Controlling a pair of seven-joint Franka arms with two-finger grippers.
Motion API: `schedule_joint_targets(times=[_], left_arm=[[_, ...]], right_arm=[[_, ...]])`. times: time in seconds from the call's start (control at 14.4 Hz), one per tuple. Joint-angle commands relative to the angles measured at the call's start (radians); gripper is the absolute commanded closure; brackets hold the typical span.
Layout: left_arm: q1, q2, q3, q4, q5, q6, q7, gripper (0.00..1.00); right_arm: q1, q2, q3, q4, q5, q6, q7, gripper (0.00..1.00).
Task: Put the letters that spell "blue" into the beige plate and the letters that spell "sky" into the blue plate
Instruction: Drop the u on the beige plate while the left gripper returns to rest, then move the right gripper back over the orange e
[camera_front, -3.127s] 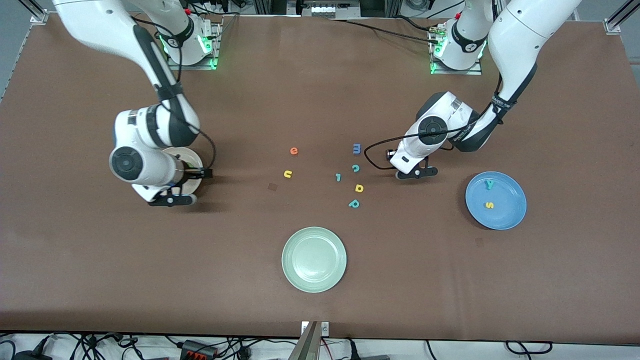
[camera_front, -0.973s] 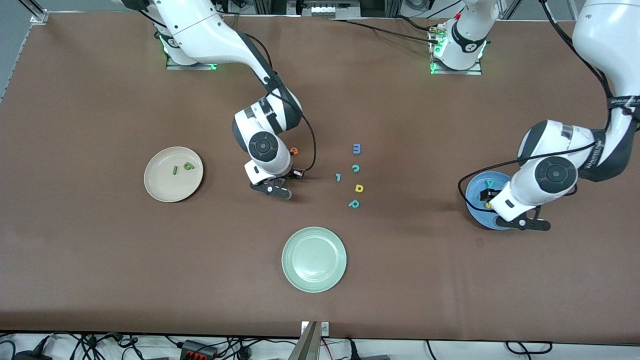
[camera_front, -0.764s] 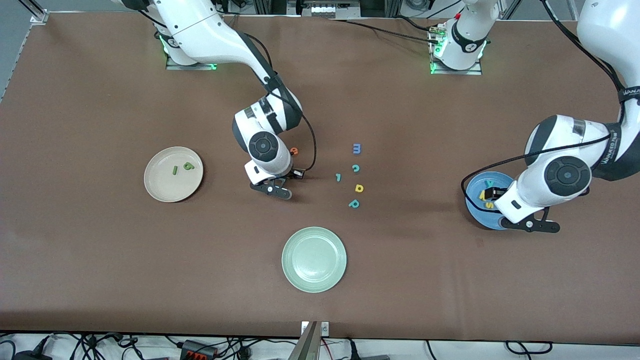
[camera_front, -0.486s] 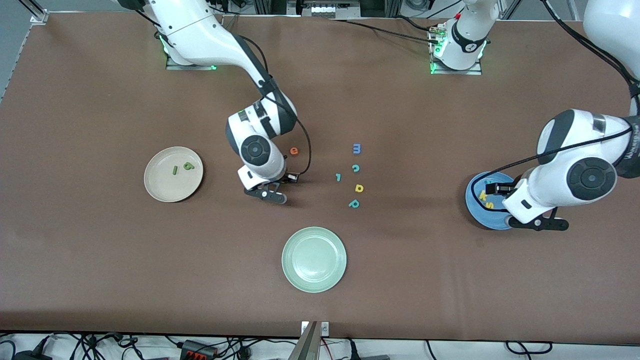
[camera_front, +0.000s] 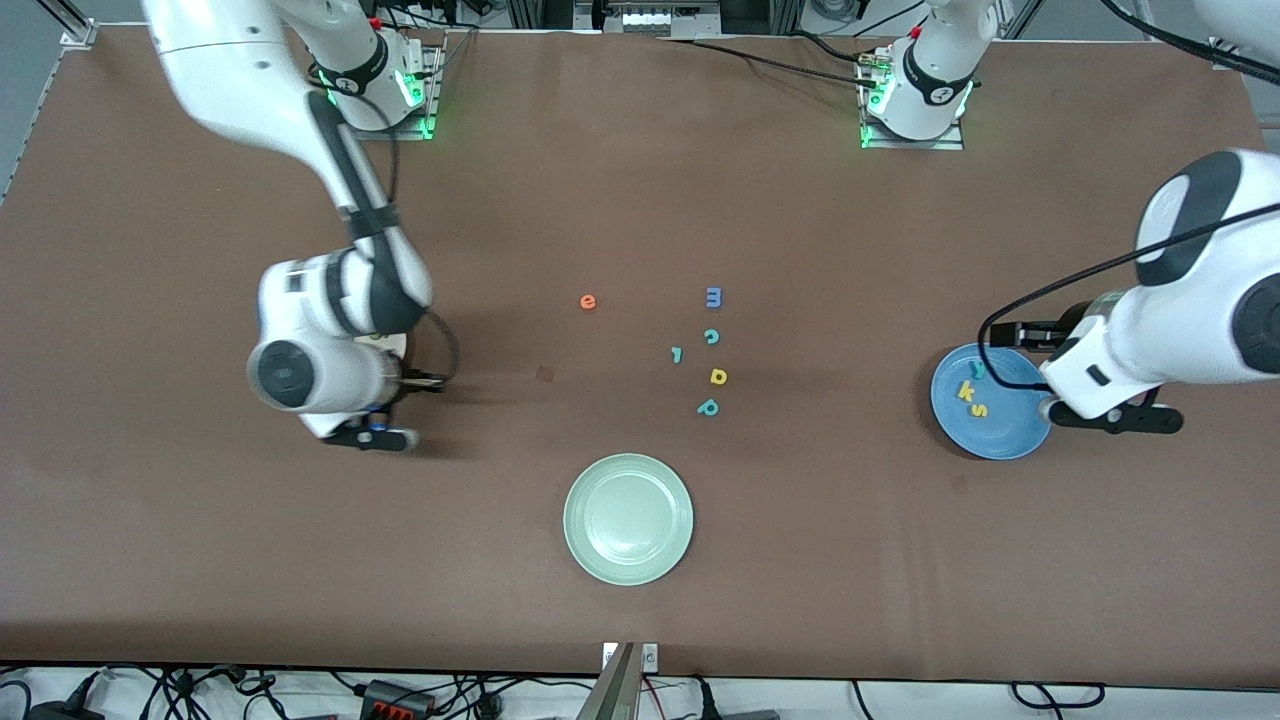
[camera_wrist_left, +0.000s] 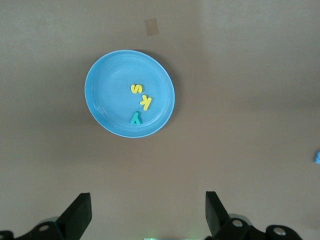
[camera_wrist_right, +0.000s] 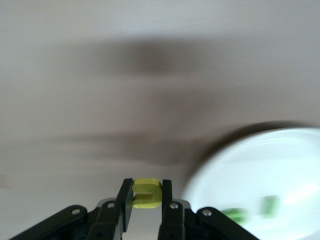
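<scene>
While the yellow u (camera_wrist_right: 146, 193) is pinched between the fingers of the right gripper (camera_wrist_right: 146, 197), it is carried just beside the rim of the beige plate (camera_wrist_right: 260, 175), over the bare table (camera_front: 200, 520). On that cream, round plate two green letters (camera_wrist_right: 250, 210) are seen as blurred shapes; which is b and which is l cannot be told. In the front view the plate is almost wholly covered by the right arm, and only a sliver of its rim (camera_front: 400, 345) is shown.

The left gripper (camera_wrist_left: 145, 220) is held with its fingers spread wide and nothing between them, above the table just beside the blue plate (camera_front: 1005, 440). In this medium-blue round plate three small foam letters are laid close together near its middle: the yellow s (camera_wrist_left: 136, 88), the yellow k (camera_wrist_left: 145, 102) and the teal y (camera_wrist_left: 135, 119).

The orange-red e (camera_front: 588, 301) is left on the table near its middle, well apart from both plates. A pale green plate (camera_front: 590, 560) is set nearer to the front camera.
</scene>
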Motion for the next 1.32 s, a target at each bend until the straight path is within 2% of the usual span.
schedule_joint_targets(times=[0.0,0.14,0.35,0.42,0.49,0.63,0.69,0.76,0.83,1.04,1.25], left_arm=[[-0.107,-0.121,0.216,-0.007,-0.129,-0.017,0.160,0.00],[-0.207,-0.199,0.393,-0.042,-0.231,-0.012,0.256,0.00],[-0.373,-0.357,0.615,-0.190,-0.294,0.058,0.301,0.00],[-0.390,-0.412,0.639,-0.259,-0.294,0.118,0.300,0.00],[-0.395,-0.459,0.648,-0.334,-0.294,0.203,0.301,0.00],[-0.414,-0.508,0.651,-0.417,-0.294,0.308,0.291,0.00],[-0.416,-0.525,0.656,-0.428,-0.292,0.311,0.280,0.00],[-0.410,-0.520,0.654,-0.429,-0.300,0.321,0.256,0.00],[-0.405,-0.520,0.654,-0.430,-0.331,0.334,0.246,0.00],[-0.407,-0.527,0.642,-0.418,-0.322,0.289,0.254,0.00],[-0.404,-0.523,0.605,-0.399,-0.245,0.279,0.255,0.00]], right_arm=[[-0.108,-0.044,0.014,-0.094,-0.002,-0.012,-0.185,0.84],[-0.149,-0.081,0.012,-0.163,-0.002,-0.012,-0.243,0.83],[-0.185,-0.109,0.011,-0.238,-0.003,-0.005,-0.277,0.83],[-0.185,-0.117,0.008,-0.246,-0.006,-0.005,-0.286,0.83],[-0.185,-0.117,-0.006,-0.249,-0.011,-0.006,-0.299,0.82],[-0.189,-0.109,-0.018,-0.269,-0.016,0.015,-0.338,0.78],[-0.192,-0.107,-0.029,-0.276,-0.016,0.032,-0.355,0.67],[-0.192,-0.104,-0.032,-0.276,-0.020,0.034,-0.357,0.44],[-0.191,-0.104,-0.032,-0.272,-0.020,0.035,-0.346,0.00],[-0.154,-0.106,-0.026,-0.231,-0.019,0.024,-0.293,0.00],[-0.023,-0.112,-0.025,-0.191,0.001,0.040,-0.175,0.00]])
